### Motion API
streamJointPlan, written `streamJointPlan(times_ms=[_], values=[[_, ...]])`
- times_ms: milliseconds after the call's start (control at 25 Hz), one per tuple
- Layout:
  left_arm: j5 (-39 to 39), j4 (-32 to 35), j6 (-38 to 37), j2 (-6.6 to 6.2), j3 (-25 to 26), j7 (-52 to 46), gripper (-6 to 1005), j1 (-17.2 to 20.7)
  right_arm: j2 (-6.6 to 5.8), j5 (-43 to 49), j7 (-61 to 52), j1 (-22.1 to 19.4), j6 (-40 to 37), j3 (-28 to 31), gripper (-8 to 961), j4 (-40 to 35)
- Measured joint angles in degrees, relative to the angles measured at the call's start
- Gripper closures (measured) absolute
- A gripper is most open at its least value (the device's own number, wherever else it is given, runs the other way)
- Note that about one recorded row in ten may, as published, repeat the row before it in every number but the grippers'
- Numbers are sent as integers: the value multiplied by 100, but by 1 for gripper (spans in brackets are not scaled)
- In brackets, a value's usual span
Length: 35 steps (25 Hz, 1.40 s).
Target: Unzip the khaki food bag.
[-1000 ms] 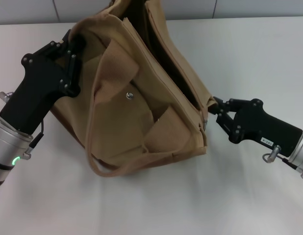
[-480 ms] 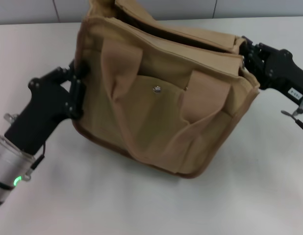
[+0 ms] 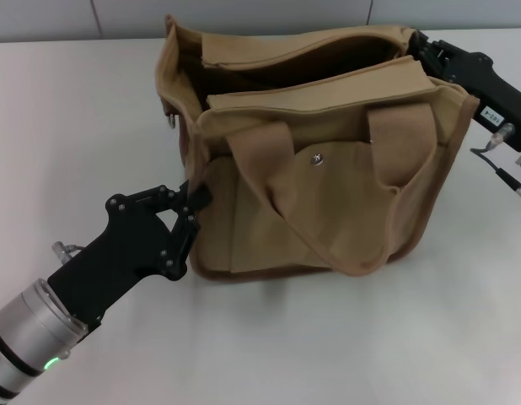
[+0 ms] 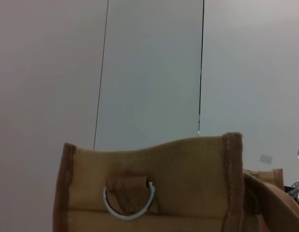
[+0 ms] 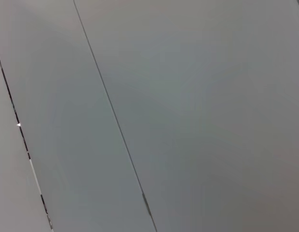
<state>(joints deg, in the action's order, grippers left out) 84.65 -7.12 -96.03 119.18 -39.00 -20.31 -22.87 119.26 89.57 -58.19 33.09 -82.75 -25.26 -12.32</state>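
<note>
**Tan canvas, brown trim, black arms on white**

The khaki food bag [image 3: 328, 181] is plain tan canvas, unpatterned, edged with darker brown piping. A silver snap [image 3: 318, 157] shines on its front, and a silver D-ring [image 4: 129, 202] hangs from a brown tab on the end panel. Both the left end effector [image 3: 193, 207] and right end effector [image 3: 422, 49] are matte black. The tabletop [image 3: 75, 126] is plain white.

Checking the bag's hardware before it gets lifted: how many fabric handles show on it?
1: the near handle drapes over the khaki food bag's front pocket; a tan canvas flap lies behind the open top.
</note>
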Motion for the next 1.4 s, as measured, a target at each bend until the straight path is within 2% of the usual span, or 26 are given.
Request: streamJointPlan(times_ms=[240,400,560,680,800,920,1000,1080,1200,1280,1400], values=[[-19,51,83,-22,130,-325,879,88,0,36,-125,-58,-49,-10,876,-7],[-13,349,-247,-46,195,-582,799,258,-7,39,-168,-227,-336,-23,872,-93],[-35,1230,-1305,-75,286,-1411,718,657,-63,69,-673,-540,-1322,-140,722,-586],[-54,1979,-1620,-154,467,-2142,658,838,-67,49,-915,-867,-2173,-131,593,-1078],[-34,2481,-1734,-425,476,-2824,516,898,-152,246,-968,-1034,-3098,-220,457,-1547],[33,2583,-1843,-734,256,-3189,377,865,-247,690,-971,-1056,-3591,-232,255,-1669],[68,2693,-1856,-901,-91,-3383,288,835,-265,909,-940,-1068,-3756,-215,250,-1697],[81,2794,-1859,-1000,-392,-3472,199,821,-251,1024,-878,-1099,-3780,-218,245,-1697],[85,2958,-1860,-1134,-816,-3554,170,817,-234,1255,-746,-1127,-3867,-294,237,-1743],[86,3123,-1875,-1236,-1198,-3706,150,813,-236,1649,-690,-1109,-4008,-335,232,-1854],[86,3302,-1889,-1324,-1713,-3940,140,784,-257,2371,-684,-996,-4028,-431,227,-1956]])
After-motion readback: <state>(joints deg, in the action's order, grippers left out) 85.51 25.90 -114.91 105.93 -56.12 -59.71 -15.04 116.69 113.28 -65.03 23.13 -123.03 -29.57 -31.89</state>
